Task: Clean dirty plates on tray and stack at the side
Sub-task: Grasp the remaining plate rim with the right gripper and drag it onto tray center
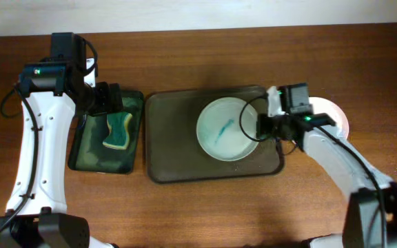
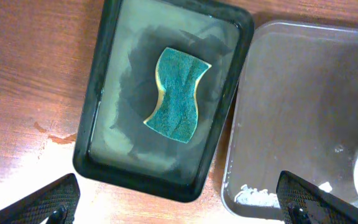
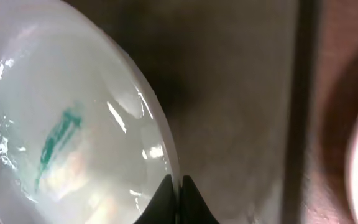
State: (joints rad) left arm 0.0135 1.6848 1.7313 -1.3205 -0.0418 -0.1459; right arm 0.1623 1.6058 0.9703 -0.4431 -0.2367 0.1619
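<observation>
Clamped in the right jaws by its 3 o'clock rim: dirty plate [image 1: 222, 127], teal-smeared, toward 3 o'clock above the grey tray [image 1: 174, 138]. Spread wide apart above the sponge [image 2: 178, 93] in the dark basin [image 1: 88, 148], 9 o'clock of the tray: left jaws. At 3 o'clock on the worktop [image 1: 205, 207]: second white plate [image 1: 336, 114].

The left arm [image 1: 36, 145] and right arm [image 1: 336, 155] share smooth white link shells, black joint housings [image 1: 64, 47] and thin black cables [image 1: 9, 103] looping alongside. Each black wrist block [image 1: 54, 81] carries a small green light [image 1: 38, 69]. The black fingers [image 2: 48, 202] show a cross-hatched texture.
</observation>
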